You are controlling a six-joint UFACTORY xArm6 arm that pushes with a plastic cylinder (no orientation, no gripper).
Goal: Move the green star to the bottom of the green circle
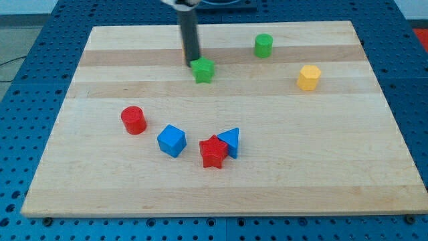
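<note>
The green star [204, 70] lies on the wooden board near the view's top, left of centre. The green circle [263, 45], a short cylinder, stands to the star's upper right, apart from it. My tip [192, 63] is at the star's upper left edge, touching it or almost touching it. The dark rod rises from there to the view's top.
A yellow hexagon [308, 77] sits right of the star. A red cylinder [134, 120], a blue cube [172, 140], a red star [213, 152] and a blue triangle [230, 141] lie in the lower middle; the red star touches the blue triangle. The board [334, 174] rests on a blue pegboard.
</note>
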